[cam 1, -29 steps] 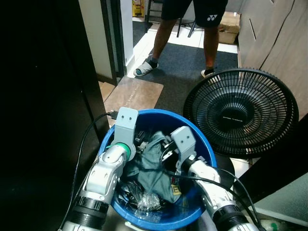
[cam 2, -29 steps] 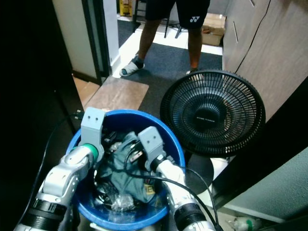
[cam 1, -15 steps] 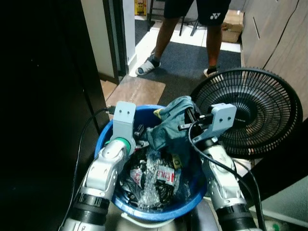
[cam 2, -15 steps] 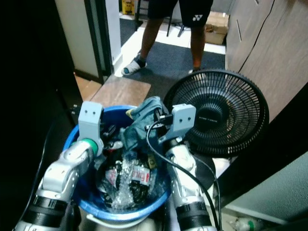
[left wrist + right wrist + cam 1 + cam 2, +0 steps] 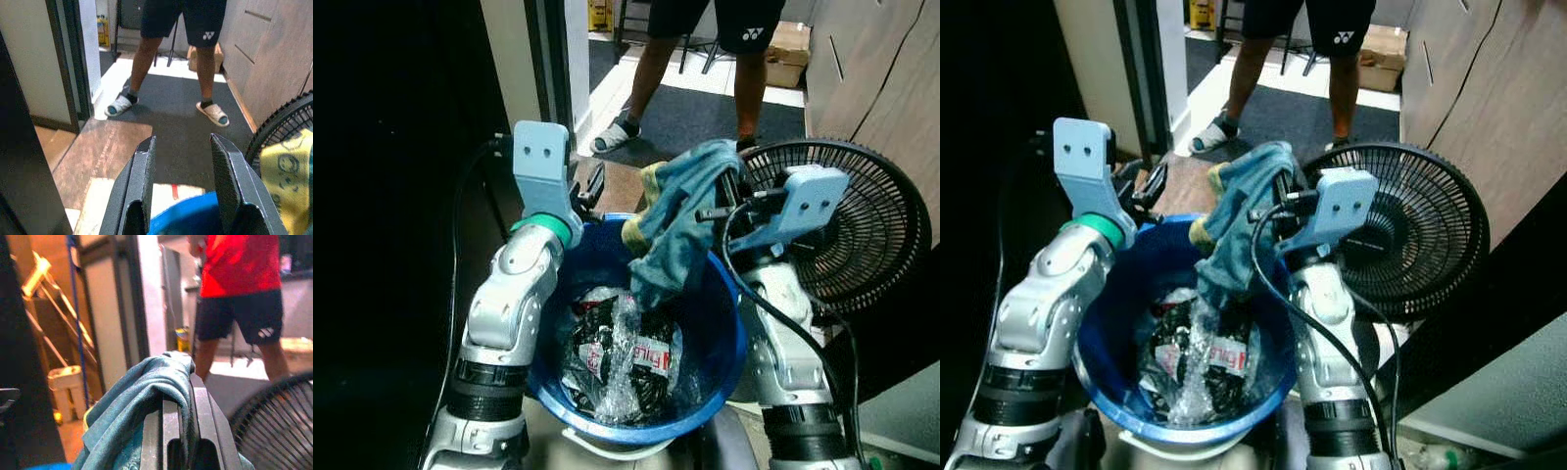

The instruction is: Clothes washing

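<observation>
Lifted my right gripper [image 5: 736,196] higher: pinched teal cloth garment [image 5: 680,220] clears round blue plastic bucket [image 5: 724,338] rim; my left gripper [image 5: 181,191] open, empty.

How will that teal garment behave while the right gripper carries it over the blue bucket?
Probably floppy: the teal garment drapes limply from the right gripper, its tail hanging into the blue bucket. Likely light, held by one pinch. It may snag the rim.

A teal cloth garment [image 5: 680,220] with a yellow patch hangs draped and crumpled above the blue bucket [image 5: 715,357], its lower end dipping inside the rim; the bucket stands upright, holding crinkled plastic packaging [image 5: 622,357].
</observation>
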You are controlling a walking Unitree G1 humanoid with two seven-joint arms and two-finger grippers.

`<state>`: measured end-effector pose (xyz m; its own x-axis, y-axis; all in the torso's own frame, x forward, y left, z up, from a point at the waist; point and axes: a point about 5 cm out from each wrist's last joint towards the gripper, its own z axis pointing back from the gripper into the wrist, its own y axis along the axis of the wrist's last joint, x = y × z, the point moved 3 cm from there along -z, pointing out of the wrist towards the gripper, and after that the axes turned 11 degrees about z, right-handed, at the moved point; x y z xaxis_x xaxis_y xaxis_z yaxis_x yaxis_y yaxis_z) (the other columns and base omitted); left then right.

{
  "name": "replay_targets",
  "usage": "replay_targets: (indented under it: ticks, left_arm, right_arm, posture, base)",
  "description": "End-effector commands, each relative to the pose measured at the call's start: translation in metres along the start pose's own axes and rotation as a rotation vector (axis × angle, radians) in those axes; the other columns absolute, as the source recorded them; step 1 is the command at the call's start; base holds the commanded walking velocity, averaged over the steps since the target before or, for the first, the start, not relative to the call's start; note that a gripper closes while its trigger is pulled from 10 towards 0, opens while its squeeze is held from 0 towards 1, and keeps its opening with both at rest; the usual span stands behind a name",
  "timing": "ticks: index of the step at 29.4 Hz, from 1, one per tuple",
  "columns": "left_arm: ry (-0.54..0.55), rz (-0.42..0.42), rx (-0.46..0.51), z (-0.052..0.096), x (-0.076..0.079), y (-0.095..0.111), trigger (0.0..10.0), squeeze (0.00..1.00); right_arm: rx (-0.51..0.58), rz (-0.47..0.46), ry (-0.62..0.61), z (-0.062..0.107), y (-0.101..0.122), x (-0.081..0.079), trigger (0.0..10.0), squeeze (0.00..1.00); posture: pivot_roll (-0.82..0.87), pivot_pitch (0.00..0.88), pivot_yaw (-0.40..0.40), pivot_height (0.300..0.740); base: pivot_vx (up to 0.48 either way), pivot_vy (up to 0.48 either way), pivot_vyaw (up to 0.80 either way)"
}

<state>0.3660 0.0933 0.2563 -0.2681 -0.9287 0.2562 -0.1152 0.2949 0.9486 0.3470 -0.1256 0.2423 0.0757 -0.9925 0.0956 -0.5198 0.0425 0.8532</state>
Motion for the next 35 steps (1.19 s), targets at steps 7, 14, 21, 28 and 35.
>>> replay_targets:
  ticks: [7, 14, 21, 28, 35]
  left_arm:
    - [-0.011, 0.017, 0.005, 0.0018, 0.0029, 0.0039, 10.0, 0.0]
    - [-0.013, 0.026, 0.0, 0.0016, 0.0043, 0.0032, 10.0, 0.0]
    - [-0.01, 0.037, -0.004, 0.0012, 0.0046, 0.0028, 10.0, 0.0]
    - [-0.007, 0.038, -0.007, 0.001, 0.0048, 0.0019, 10.0, 0.0]
    - [-0.005, 0.037, -0.012, 0.0008, 0.0045, 0.0008, 10.0, 0.0]
  right_arm:
    - [-0.018, 0.009, -0.013, 0.0015, 0.0011, 0.0027, 10.0, 0.0]
    - [-0.031, 0.009, -0.002, 0.0028, -0.0005, -0.0008, 10.0, 0.0]
    - [-0.032, 0.011, 0.004, 0.0022, -0.0005, -0.0015, 10.0, 0.0]
    - [-0.035, 0.012, 0.005, 0.0013, -0.0007, -0.0018, 10.0, 0.0]
    - [-0.039, 0.012, 0.003, 0.0014, -0.0008, -0.0015, 10.0, 0.0]
  posture:
    - [0.11, 0.052, 0.021, 0.525]
    - [0.11, 0.058, 0.021, 0.55]
    - [0.11, 0.057, 0.019, 0.57]
    - [0.11, 0.056, 0.02, 0.59]
    - [0.11, 0.055, 0.02, 0.62]
  base:
    - [0.0, 0.0, 0.0]
    - [0.0, 0.0, 0.0]
    - [0.0, 0.0, 0.0]
    - [0.0, 0.0, 0.0]
    - [0.0, 0.0, 0.0]
